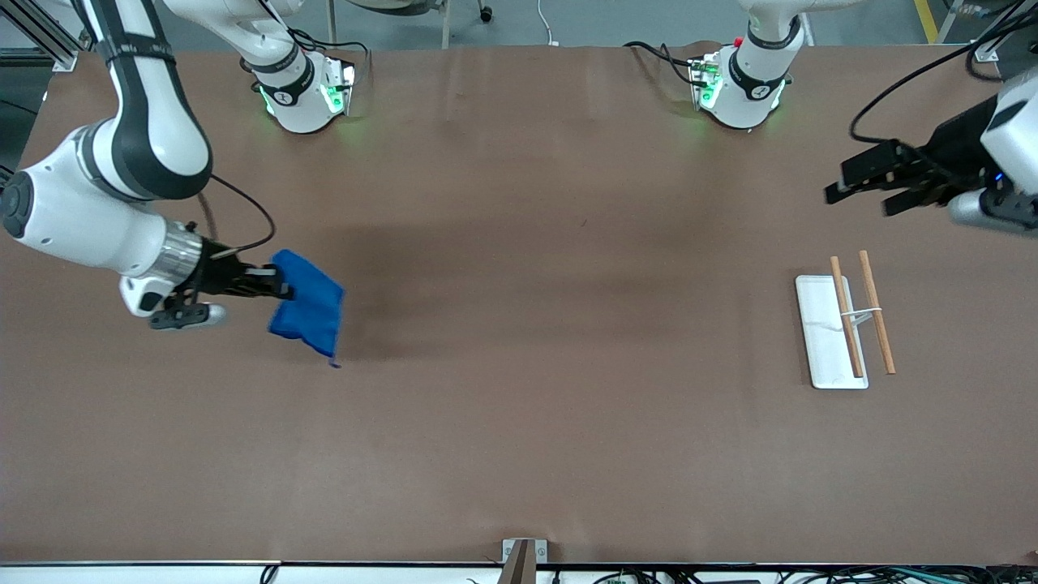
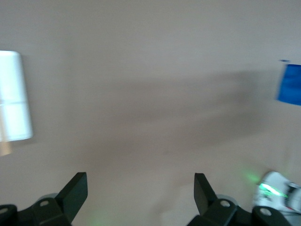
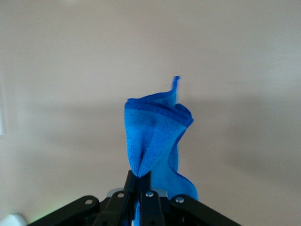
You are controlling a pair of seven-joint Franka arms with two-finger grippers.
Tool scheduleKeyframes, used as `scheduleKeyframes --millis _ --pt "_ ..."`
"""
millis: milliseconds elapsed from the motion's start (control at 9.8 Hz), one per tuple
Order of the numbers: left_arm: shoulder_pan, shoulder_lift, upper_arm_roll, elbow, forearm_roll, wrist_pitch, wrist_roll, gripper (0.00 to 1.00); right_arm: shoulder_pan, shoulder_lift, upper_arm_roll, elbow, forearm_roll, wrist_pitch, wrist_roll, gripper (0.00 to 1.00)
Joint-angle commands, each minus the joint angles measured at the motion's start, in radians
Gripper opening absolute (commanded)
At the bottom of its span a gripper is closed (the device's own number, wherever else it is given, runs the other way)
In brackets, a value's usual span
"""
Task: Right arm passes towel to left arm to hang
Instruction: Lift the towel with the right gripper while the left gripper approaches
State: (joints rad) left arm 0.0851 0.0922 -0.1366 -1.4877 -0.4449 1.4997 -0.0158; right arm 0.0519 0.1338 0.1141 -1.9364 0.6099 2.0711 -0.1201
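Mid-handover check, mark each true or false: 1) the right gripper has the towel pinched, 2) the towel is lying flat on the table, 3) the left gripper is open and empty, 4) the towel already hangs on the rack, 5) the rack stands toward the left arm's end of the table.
1. The right gripper is shut on the blue towel. True.
2. The towel lies flat on the table. False: it hangs bunched from the right gripper, above the table.
3. The left gripper is open and empty. True.
4. The towel hangs on the rack. False: both wooden bars are bare.
5. The rack stands toward the left arm's end of the table. True: the left gripper is in the air close to it.
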Motion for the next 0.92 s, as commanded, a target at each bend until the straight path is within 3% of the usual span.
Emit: scheduleKeyframes --millis 0,204,612,816 --pt "-0.001 0.13 -0.003 -0.002 -0.131 0.048 0.097 1.0 0.012 0.01 0.091 0.088 0.197 0.0 0.072 0.0" --pt "0.016 0.213 -0.003 -0.032 -0.355 0.053 0.117 1.0 0.028 0.01 0.171 0.117 0.362 0.07 0.143 0.0" --pt "0.015 0.326 -0.015 -0.184 -0.79 0.034 0.221 1.0 0.037 0.01 0.333 0.139 0.781 0.193 0.146 0.0" --pt "0.008 0.397 -0.03 -0.19 -0.924 -0.043 0.269 1.0 0.04 0.01 0.383 0.151 0.974 0.228 0.145 0.0"
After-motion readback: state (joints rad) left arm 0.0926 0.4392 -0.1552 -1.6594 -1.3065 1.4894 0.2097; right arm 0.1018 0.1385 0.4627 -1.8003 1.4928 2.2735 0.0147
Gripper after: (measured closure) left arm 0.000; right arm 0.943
